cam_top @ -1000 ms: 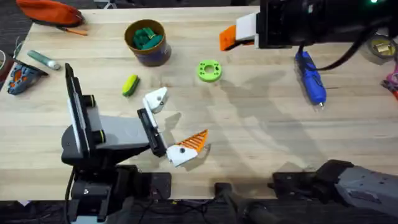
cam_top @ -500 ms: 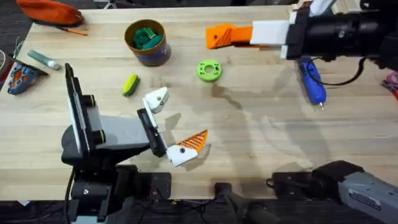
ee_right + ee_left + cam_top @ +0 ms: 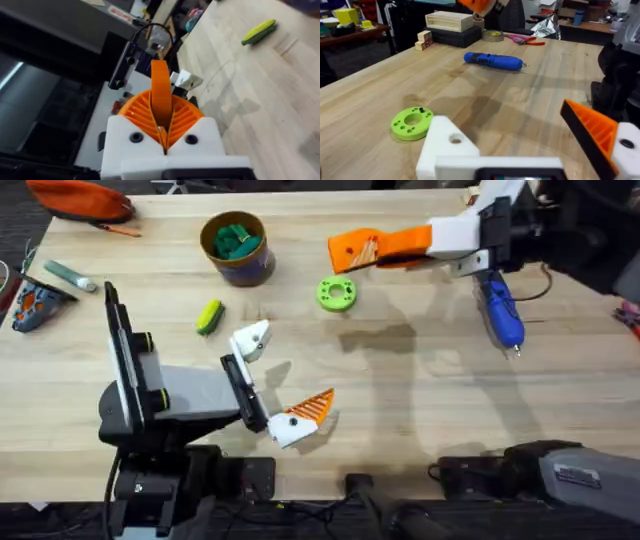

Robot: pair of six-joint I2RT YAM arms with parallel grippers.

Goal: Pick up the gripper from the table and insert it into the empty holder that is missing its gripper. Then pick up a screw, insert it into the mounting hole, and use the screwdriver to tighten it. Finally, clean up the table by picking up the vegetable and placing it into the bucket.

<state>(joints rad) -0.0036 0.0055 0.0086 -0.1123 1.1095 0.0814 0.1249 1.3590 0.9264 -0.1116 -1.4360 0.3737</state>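
My right gripper [image 3: 350, 252] hovers above the table's far middle, shut on the gripper [image 3: 161, 95], a thin orange finger piece upright between the ribbed pads. My left gripper [image 3: 290, 368] rests open near the front. One side is the bare white holder [image 3: 250, 340] [image 3: 447, 145]; the other carries an orange finger [image 3: 312, 408] [image 3: 595, 132]. The blue screwdriver [image 3: 498, 305] [image 3: 494, 61] lies at the right. The yellow-green vegetable [image 3: 208, 316] [image 3: 258, 31] lies just in front of the bucket [image 3: 236, 248], which holds green pieces. I cannot make out a screw.
A green ring disc [image 3: 336, 293] [image 3: 411, 122] lies just below the right gripper. An orange pouch [image 3: 80, 198] and a grey-green marker [image 3: 70, 275] sit at the far left. A wooden box [image 3: 449, 21] and a tape roll [image 3: 493, 35] stand beyond the screwdriver.
The right arm has reached left from the far right corner, carrying the orange piece to a spot above the green disc. The left arm has not moved.
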